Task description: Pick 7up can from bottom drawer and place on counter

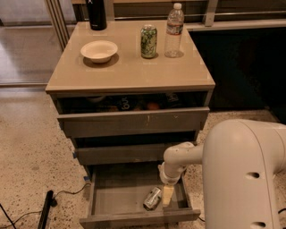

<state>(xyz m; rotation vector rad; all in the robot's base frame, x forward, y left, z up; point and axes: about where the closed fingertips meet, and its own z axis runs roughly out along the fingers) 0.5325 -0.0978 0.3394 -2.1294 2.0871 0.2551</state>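
Observation:
The 7up can (153, 198) lies on its side on the bare grey floor of the open bottom drawer (116, 192), near the front right. My gripper (167, 195) hangs inside the drawer just right of the can, pale fingers pointing down, close beside it. The arm's white wrist (176, 163) reaches down over the drawer's right side. The beige counter (125, 67) tops the cabinet above.
On the counter stand a white bowl (99, 50), a green-patterned can (149, 41), a clear water bottle (174, 31) and a black bottle (96, 13). The top drawer (134, 120) is partly open with items inside. My large white arm housing (246, 174) fills the lower right. A black cable (47, 208) lies on the floor.

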